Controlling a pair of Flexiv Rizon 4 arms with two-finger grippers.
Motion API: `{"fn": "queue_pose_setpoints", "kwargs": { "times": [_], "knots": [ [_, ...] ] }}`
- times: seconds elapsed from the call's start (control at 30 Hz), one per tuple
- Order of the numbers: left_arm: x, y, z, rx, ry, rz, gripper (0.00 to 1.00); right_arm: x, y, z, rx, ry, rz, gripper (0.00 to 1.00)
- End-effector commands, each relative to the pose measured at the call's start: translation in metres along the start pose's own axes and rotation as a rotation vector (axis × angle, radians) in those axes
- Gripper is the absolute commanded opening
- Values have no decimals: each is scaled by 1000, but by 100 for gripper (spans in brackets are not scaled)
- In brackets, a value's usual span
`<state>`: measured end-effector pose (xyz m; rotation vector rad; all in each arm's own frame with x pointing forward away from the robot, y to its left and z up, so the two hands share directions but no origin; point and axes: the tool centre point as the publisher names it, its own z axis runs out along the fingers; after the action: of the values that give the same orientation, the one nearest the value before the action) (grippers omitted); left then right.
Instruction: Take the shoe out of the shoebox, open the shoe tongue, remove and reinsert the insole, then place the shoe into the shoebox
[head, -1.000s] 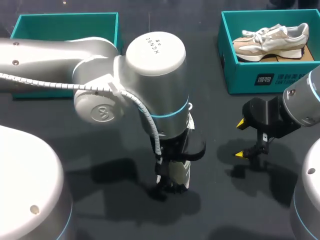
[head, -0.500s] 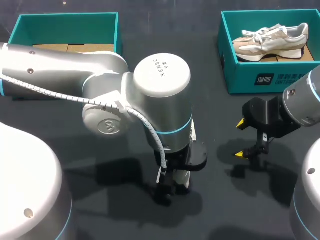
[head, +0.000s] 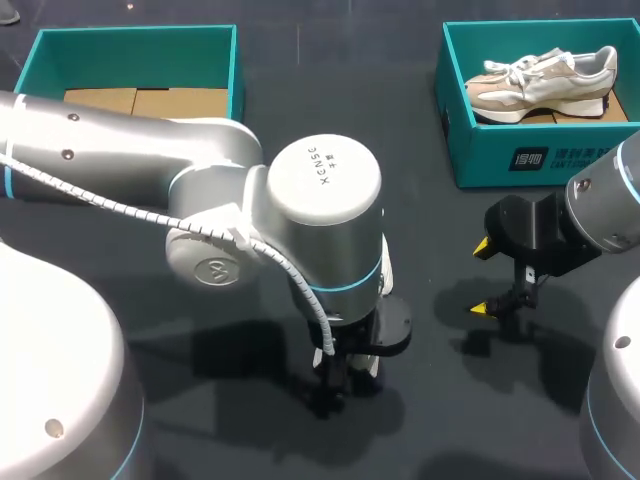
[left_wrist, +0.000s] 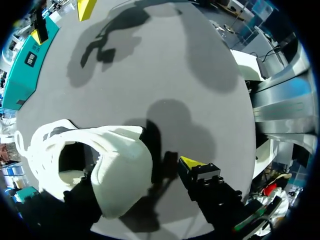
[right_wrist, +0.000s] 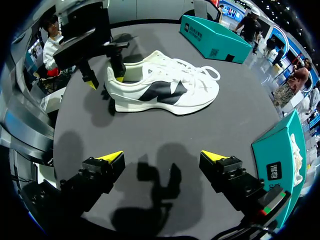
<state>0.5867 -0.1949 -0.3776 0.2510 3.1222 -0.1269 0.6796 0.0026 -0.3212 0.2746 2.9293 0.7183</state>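
Observation:
A white sneaker with a dark side patch (right_wrist: 165, 90) lies on its sole on the dark table. My left gripper (left_wrist: 142, 170) straddles its heel: one finger is down inside the shoe's opening, and the yellow-tipped finger (left_wrist: 192, 162) stands just outside the heel with a small gap, so it is open. The right wrist view shows the same, my left gripper (right_wrist: 105, 80) being at the heel. From the head view my left arm hides nearly all of the shoe, with my left gripper (head: 345, 372) beneath the wrist. My right gripper (head: 483, 277) hangs open and empty to the right, also seen from its own wrist (right_wrist: 162, 157).
A teal shoebox (head: 130, 45) with cardboard inside stands at the back left. A second teal shoebox (head: 520, 150) at the back right holds a beige and white sneaker (head: 545, 85). Bare dark table lies between the grippers.
My left arm has shifted slightly toward the front edge and sunk onto the shoe's heel, and its fingers have drawn closer together. The right arm has kept still.

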Motion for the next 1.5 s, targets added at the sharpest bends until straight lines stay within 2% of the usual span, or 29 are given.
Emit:
{"fn": "queue_pose_setpoints", "kwargs": {
  "times": [0.03,0.1,0.23,0.37,0.4,0.67,0.83,1.03,1.27,1.4,1.5],
  "knots": [
    [-1,2,3,0,6,-3,59,2,0,0,1,-3,-1,100],
    [-2,3,5,-2,10,-5,57,2,0,0,1,-3,-1,100],
    [-4,3,6,-4,14,-10,44,2,0,0,1,-3,-1,100],
    [-6,3,7,-6,16,-12,16,2,0,0,1,-3,-1,100],
    [-7,3,7,-6,16,-13,0,2,0,0,1,-3,-1,100],
    [-9,6,0,2,18,-14,0,2,0,0,1,-3,-1,100],
    [-13,15,-16,24,30,-18,0,2,0,0,1,-3,-1,100],
    [-28,31,-49,40,55,-3,0,2,0,0,1,-3,-1,100],
    [-48,53,-90,20,70,9,0,2,0,0,1,-3,-1,100],
    [-64,67,-114,-13,71,8,0,2,0,0,1,-3,-1,100],
    [-78,78,-135,0,83,12,0,2,0,0,1,-3,-1,100]
  ]
}}
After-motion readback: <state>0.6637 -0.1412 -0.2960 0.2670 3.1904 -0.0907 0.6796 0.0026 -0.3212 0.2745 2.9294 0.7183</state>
